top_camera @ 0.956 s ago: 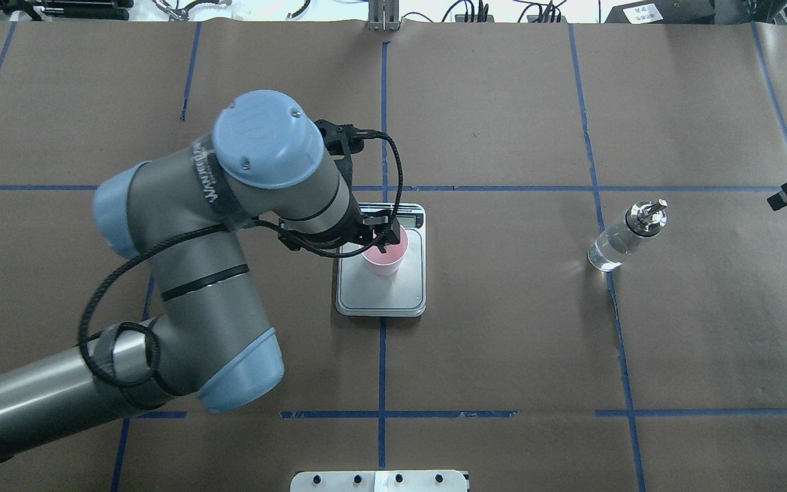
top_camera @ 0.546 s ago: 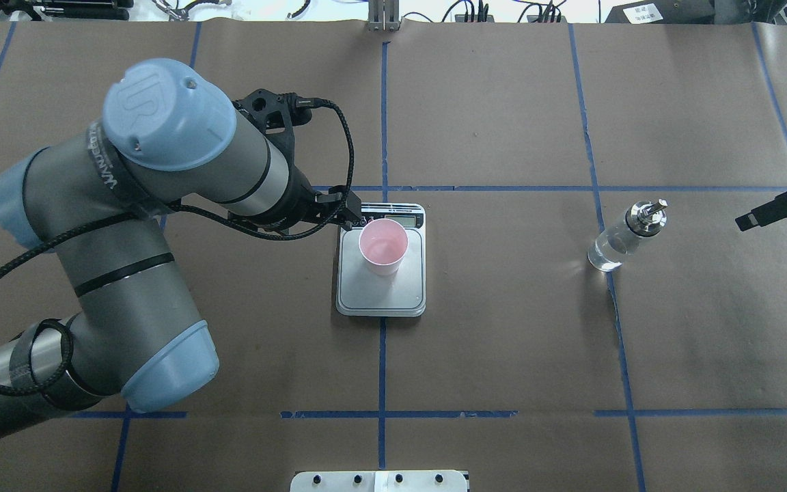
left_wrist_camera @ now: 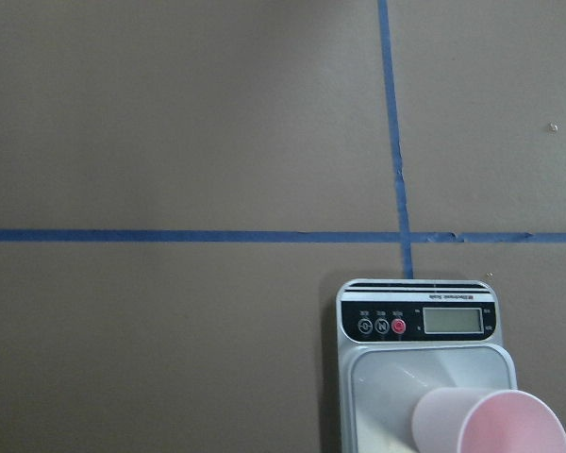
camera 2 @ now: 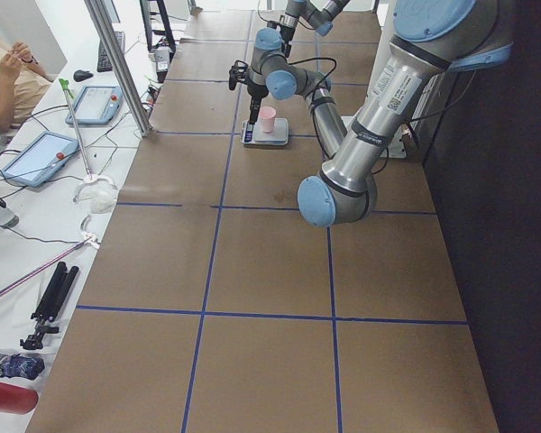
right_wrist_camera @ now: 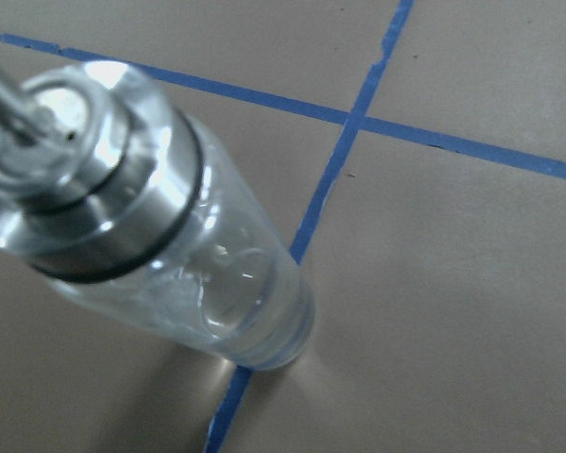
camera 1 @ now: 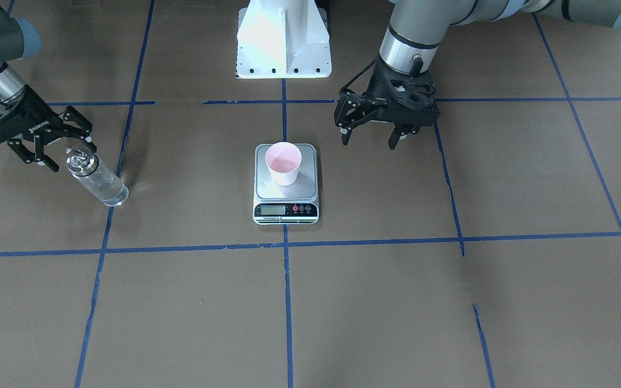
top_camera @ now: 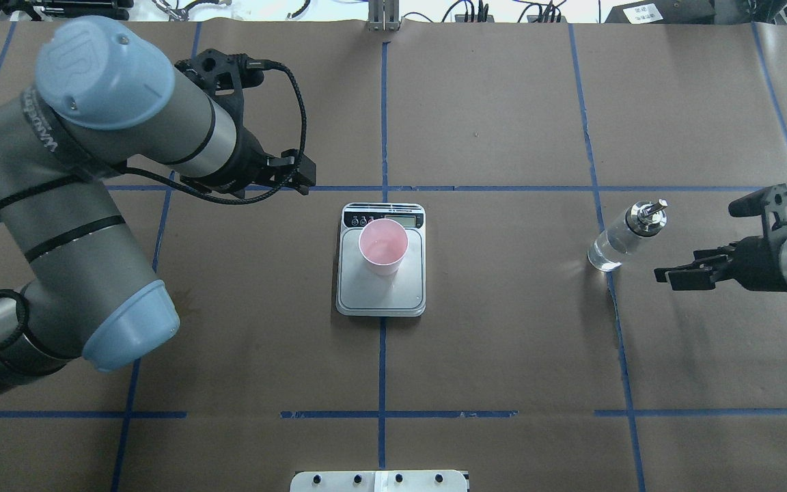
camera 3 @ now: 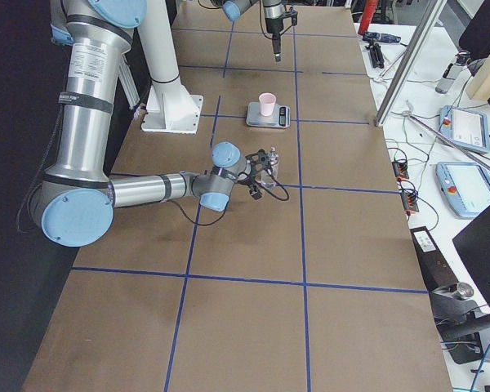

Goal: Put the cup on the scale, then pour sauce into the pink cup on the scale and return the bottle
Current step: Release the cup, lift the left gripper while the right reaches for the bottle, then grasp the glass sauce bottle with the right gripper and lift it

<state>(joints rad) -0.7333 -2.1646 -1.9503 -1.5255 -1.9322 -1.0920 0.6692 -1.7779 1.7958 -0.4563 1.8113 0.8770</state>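
We see the pink paper cup (camera 1: 283, 161) standing upright on the steel platform of the digital kitchen scale (camera 1: 306, 187), with bare metal showing around its foot on both sides and toward the display strip. The scale sits on the middle blue tape line (top_camera: 382, 362) of the brown table cover (top_camera: 503, 328).

The left gripper (camera 1: 370, 139) hangs on the robot's left of the scale, apart from it and touching nothing. Its two fingers are spread wide and hold nothing. From its wrist camera we look down on the scale's buttons and the cup's rim in the lower right corner, with brown cover filling the rest.

The glass bottle (top_camera: 620, 240) stands upright on the robot's right, well apart from the scale, with a wide stretch of brown cover between them. Its base rests on a blue tape line, it has clear liquid inside, and its metal pour-spout cap (top_camera: 647, 214) is on top. The right gripper (top_camera: 668, 277) is low and near the bottle on the side away from the scale. Its fingers are wide apart — in the overhead view a small gap separates their tips from the glass. The right wrist camera shows the bottle very close, cap and dark neck ring at upper left.
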